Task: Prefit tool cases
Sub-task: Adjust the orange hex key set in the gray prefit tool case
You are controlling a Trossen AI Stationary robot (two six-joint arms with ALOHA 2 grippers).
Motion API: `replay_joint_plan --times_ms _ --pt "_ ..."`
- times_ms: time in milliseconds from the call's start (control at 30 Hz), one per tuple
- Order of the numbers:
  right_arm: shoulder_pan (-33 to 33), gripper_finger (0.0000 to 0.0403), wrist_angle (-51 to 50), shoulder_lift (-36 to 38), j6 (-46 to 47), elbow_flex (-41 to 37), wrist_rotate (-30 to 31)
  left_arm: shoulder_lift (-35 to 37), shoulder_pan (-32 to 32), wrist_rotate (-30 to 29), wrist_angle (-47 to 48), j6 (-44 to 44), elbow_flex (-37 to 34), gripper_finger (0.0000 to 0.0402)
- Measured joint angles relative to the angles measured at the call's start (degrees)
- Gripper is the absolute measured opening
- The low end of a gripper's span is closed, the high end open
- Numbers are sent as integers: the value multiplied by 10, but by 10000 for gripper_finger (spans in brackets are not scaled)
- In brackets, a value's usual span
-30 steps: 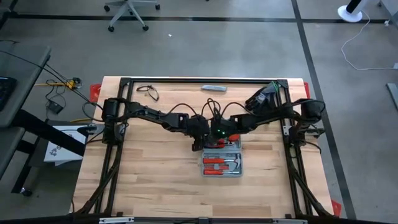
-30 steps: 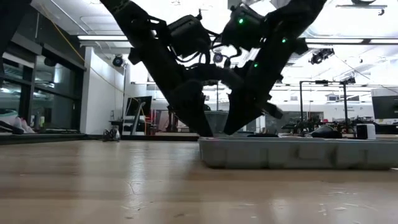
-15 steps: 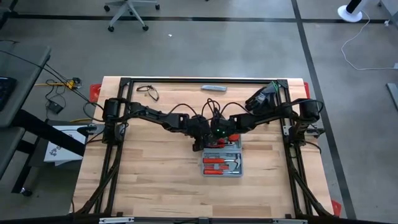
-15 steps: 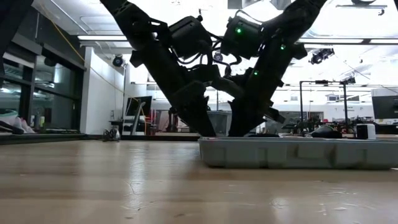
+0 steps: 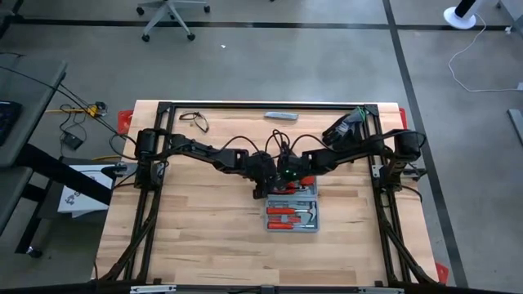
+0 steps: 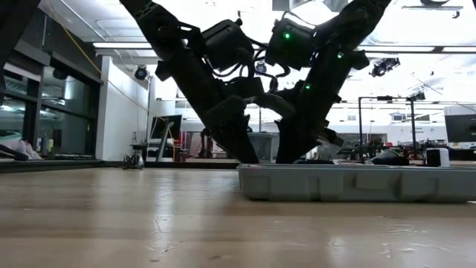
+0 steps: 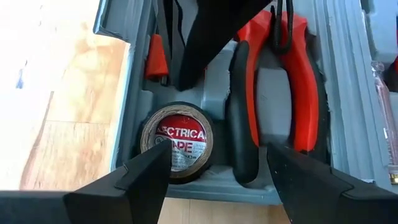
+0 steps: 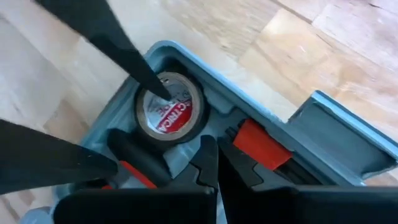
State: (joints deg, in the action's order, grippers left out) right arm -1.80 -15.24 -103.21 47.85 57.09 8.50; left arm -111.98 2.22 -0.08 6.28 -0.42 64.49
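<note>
- We see the tool case lying open near the middle of the desk; from desk level its grey wall is the nearest thing, flat on the wood.
- In its moulded recesses we make out red-handled tools, and from the wrists a roll of electrical tape in a round pocket with red-and-black pliers just beside it.
- The left end effector hangs over the far end of the case, its fingers spread wide apart above the tape and pliers, holding nothing.
- The right end effector has its fingers pressed together, down among the tools beside a red handle; we cannot tell whether it touches one.
- Both arms meet above the case's far end, the left from the left side of the desk, the right from the right.
- Farther back, we find a slim grey bar and a pair of eyeglasses by the desk's far edge, and black gloves near the far right corner.
- Beyond the desk stands an office chair on the floor.
</note>
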Motion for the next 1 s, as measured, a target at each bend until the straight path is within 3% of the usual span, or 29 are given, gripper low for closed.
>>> replay_joint_plan --times_ms 400,1000 --pt "-20 0 -69 57 -15 1 37 0 0 -2 -1 -3 0 255" --pt "-26 0 -22 -3 -29 1 -6 0 0 3 3 -5 -2 255"
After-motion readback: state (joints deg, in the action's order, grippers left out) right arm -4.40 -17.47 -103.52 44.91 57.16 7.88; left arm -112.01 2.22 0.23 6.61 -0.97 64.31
